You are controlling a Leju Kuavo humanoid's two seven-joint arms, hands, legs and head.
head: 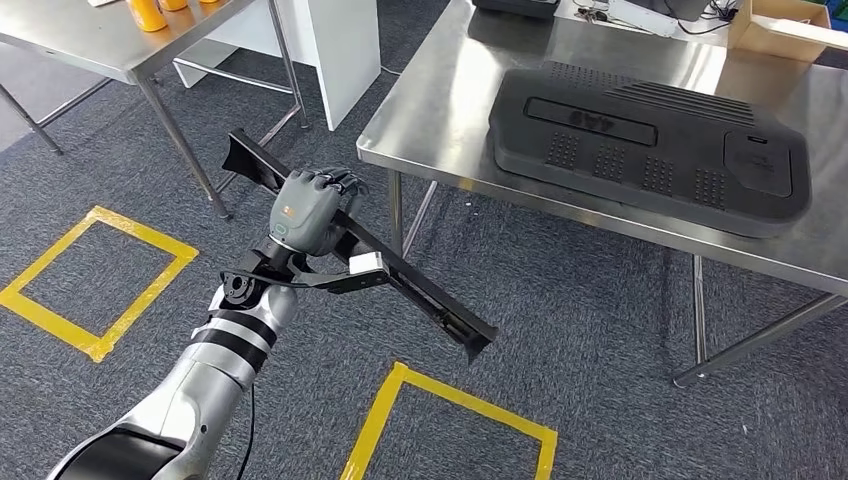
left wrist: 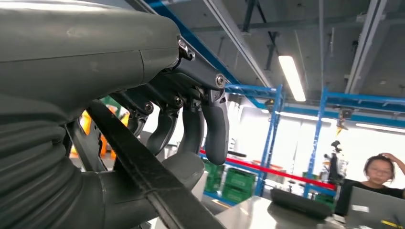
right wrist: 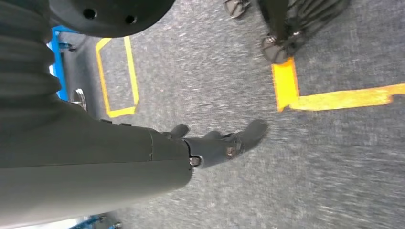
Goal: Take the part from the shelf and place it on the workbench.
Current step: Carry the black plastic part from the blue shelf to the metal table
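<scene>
The part [head: 400, 265], a long black bar with a flared end at each tip, is off the shelf and held in the air over the carpet, just short of the near corner of the workbench [head: 440, 110]. It lies at a slant, one end up toward the far table, the other down toward the yellow floor marking. The left hand [head: 312, 208] grips it around the middle, fingers [left wrist: 216, 125] curled over the bar and the thumb under it; the left wrist view shows the bar [left wrist: 143, 171] running between them.

The step in hand looks like the carry to the bench. To do it well, the hand should probably lift the low end above the bench edge first, then bring the bar over the bare steel beside the large black moulded panel [head: 650, 145], and level it before letting go, so neither end catches the edge or the panel.

The right hand [right wrist: 224, 143] hangs by the floor, holding nothing, its fingers loosely apart.

Counted: one part, one workbench, one black panel on it, one second table [head: 90, 45] at the far left, two yellow floor squares.
</scene>
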